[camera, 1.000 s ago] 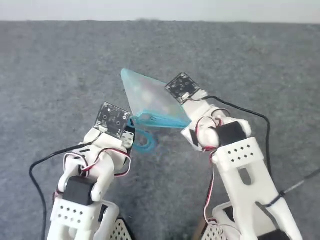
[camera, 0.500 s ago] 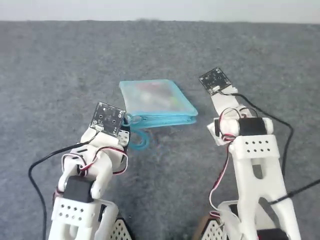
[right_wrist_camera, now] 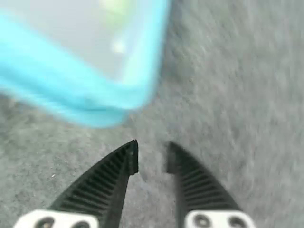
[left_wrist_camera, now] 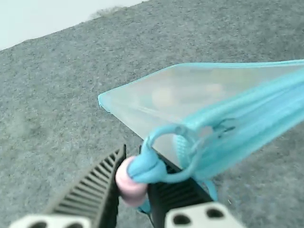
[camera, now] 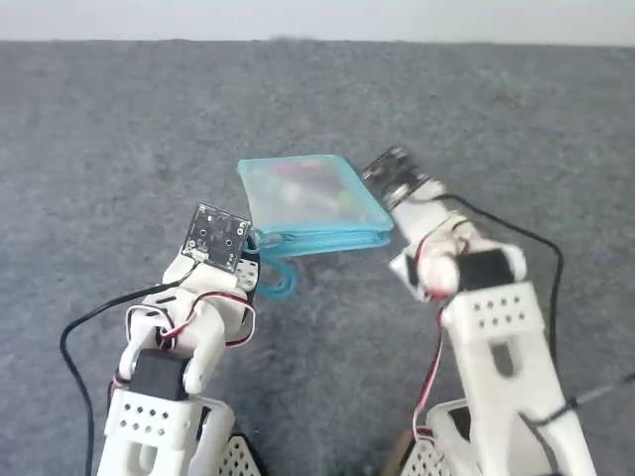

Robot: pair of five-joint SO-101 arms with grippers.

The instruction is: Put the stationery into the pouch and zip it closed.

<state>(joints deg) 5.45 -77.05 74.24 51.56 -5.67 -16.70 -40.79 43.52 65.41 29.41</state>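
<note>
1. Found the pouch lying flat on the grey mat, between the two arms, zip edge facing them.
2. Made out coloured stationery through the clear wall. Judge the loading step done.
3. Traced the zip edge from the high view: appears shut along the run that shows. Cannot confirm the last stretch by the slider. Judge the zipping finished or nearly so, with perhaps a final tug and a release remaining.
4. Logged the left gripper with fingers clamped on the zip pull, its pink bead wedged between them. Followed the cord loop from there to the pouch's near corner.
5. Logged the right gripper with fingers a narrow gap apart, holding nothing and touching nothing. Placed it low over the mat, just beside the pouch's other near corner.
6. Expect the right gripper to move in and close at the zip edge, while the left keeps its hold on the pull.
</note>
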